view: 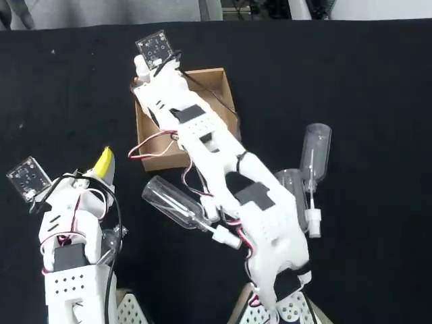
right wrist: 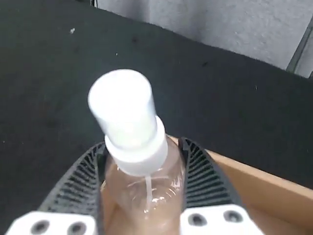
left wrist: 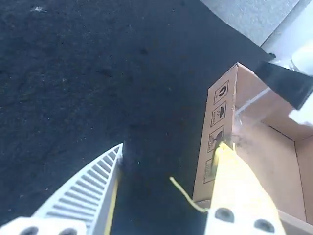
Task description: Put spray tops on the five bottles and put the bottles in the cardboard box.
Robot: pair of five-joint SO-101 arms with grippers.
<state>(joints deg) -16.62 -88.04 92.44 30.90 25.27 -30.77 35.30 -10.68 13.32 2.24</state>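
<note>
My right gripper [right wrist: 143, 147] is shut on a clear bottle [right wrist: 144, 193] that carries a white spray top [right wrist: 124, 110], held upright over the far left corner of the cardboard box [view: 217, 84]. In the high view that gripper [view: 144, 70] is at the box's back edge. My left gripper [left wrist: 171, 147] is open with nothing between its fingers, low over the black table just left of the box wall [left wrist: 217, 117]; its yellow finger [view: 102, 162] points toward the box. A capped bottle [view: 172, 200] lies beside the right arm, and another capped bottle [view: 314, 150] lies on the right.
A third clear bottle [view: 291, 183] lies partly under the right arm, beside the one on the right. Something clear [view: 112, 239] is tucked against the left arm's base. Red and white cables [view: 152, 145] loop over the box's front edge.
</note>
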